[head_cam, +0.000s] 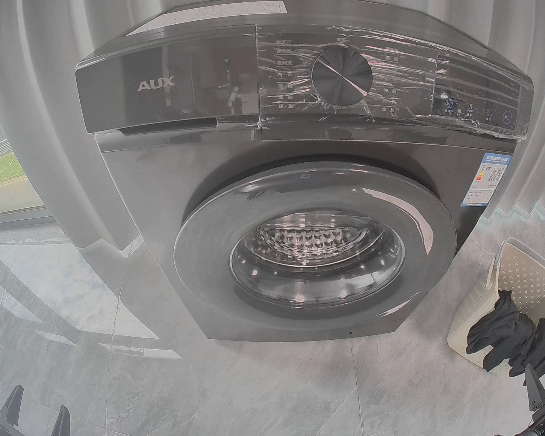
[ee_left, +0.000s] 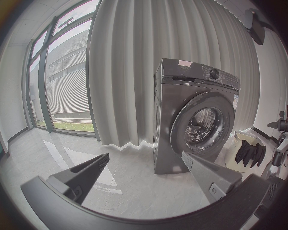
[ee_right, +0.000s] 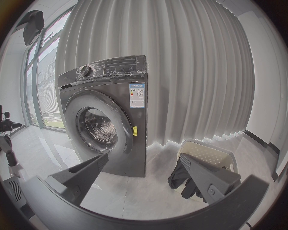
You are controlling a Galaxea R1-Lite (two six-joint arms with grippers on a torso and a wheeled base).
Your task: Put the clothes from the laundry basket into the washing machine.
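Observation:
A grey front-loading washing machine [head_cam: 306,166] stands before me with its round door [head_cam: 314,250] closed; it also shows as the washing machine [ee_left: 195,119] and the washing machine [ee_right: 105,116]. To its right a cream laundry basket [head_cam: 521,277] sits on the floor with black clothes [head_cam: 508,334] draped over its front rim, seen too as the black clothes [ee_left: 250,151] and black clothes [ee_right: 180,178]. My left gripper [head_cam: 35,418] is low at the left, open and holding nothing. My right gripper [ee_right: 144,163] is low at the right near the basket, open and holding nothing.
Grey marble floor [head_cam: 232,391] stretches in front of the machine. White curtains [ee_left: 126,75] hang behind it, and tall windows [ee_left: 66,78] stand to the left. A white wall [ee_right: 264,89] with a dark skirting runs past the basket on the right.

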